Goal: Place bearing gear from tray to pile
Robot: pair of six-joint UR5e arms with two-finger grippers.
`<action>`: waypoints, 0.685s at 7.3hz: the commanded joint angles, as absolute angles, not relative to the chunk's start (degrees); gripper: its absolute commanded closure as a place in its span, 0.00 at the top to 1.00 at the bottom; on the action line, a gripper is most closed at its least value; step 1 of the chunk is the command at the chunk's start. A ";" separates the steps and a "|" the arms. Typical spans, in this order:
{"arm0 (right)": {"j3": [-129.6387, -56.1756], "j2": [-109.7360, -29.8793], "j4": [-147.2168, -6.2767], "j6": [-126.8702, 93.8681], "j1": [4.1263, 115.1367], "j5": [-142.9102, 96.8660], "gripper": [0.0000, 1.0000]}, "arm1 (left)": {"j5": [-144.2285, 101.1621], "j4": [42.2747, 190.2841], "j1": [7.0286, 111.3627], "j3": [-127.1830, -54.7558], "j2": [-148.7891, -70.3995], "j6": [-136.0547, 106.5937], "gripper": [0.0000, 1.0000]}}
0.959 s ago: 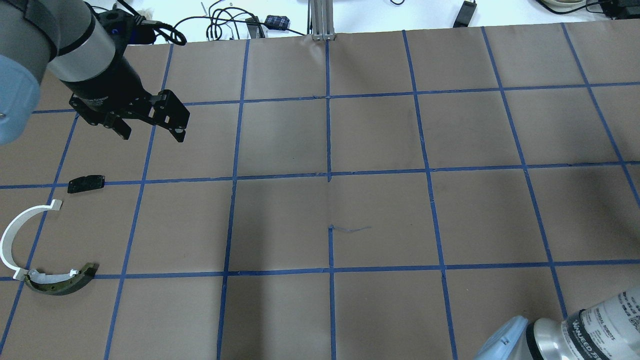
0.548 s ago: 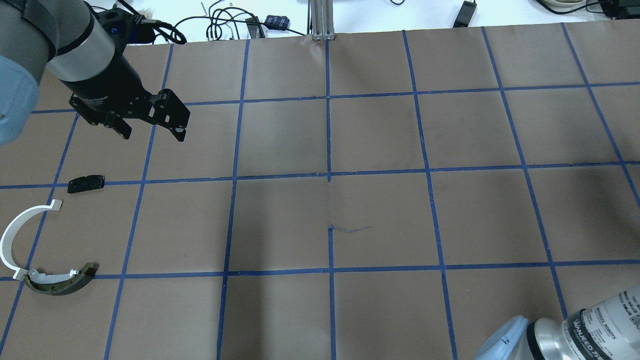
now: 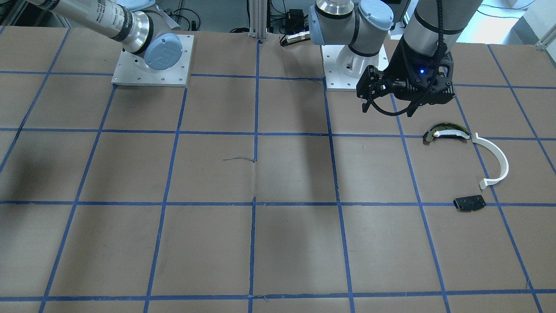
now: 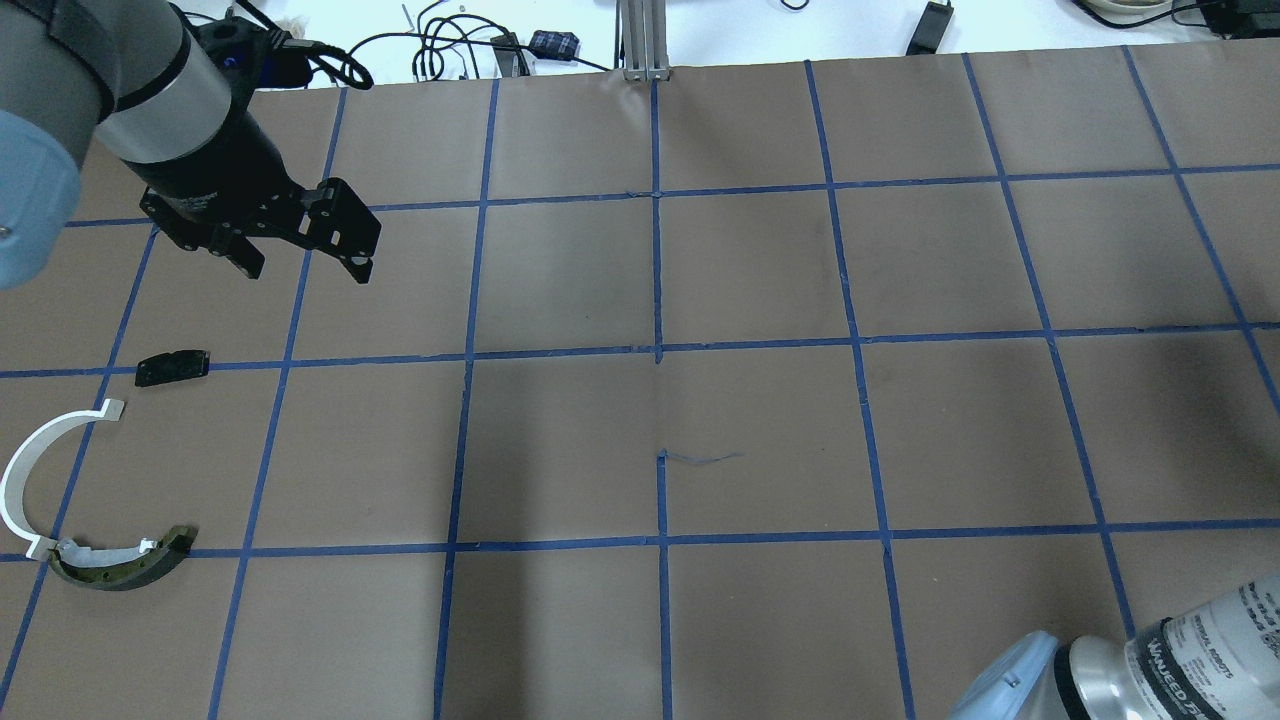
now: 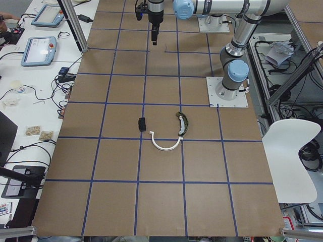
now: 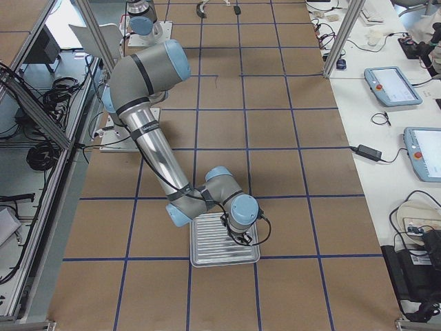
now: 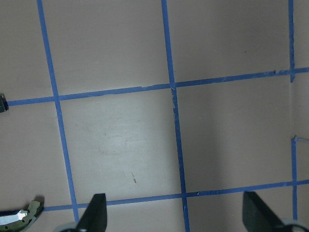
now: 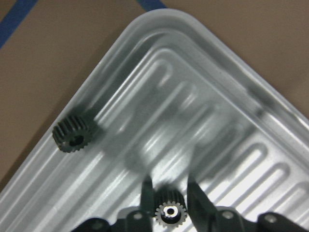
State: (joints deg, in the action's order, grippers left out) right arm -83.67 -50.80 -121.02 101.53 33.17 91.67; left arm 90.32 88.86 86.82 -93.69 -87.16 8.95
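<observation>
One toothed bearing gear (image 8: 169, 211) gripped by right hand (image 8: 168, 187), ribbed tray (image 8: 217, 116), left hand (image 7: 176, 216) open

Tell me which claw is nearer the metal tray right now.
Right. The right claw is over the tray, with a gear between its fingers. The left claw hovers open far away, near the pile.

Silver arm links (image 6: 155, 155), pale-blue joint caps (image 3: 161, 48), black left gripper (image 4: 306, 272)

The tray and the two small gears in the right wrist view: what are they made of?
Tray: likely sheet metal, silvery, pressed ribs, soft reflections. Loose gear: matte black, steel or plastic, unclear. Second gear, between the right gripper's fingers: black teeth, shiny metal-looking hub.
</observation>
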 commanded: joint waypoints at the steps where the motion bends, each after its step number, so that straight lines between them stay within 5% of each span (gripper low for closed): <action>1: -83.58 -51.06 -120.76 101.34 33.13 92.11 0.06 | 90.61 88.86 86.40 -93.69 -87.02 9.14 1.00; 5: -84.37 -62.80 -114.62 95.29 40.65 95.19 0.05 | 90.53 88.77 86.48 -93.69 -87.45 9.05 1.00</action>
State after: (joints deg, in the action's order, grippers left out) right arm -83.66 -58.11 -117.15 97.65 36.47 95.08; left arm 90.55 88.79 86.49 -93.72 -87.52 9.06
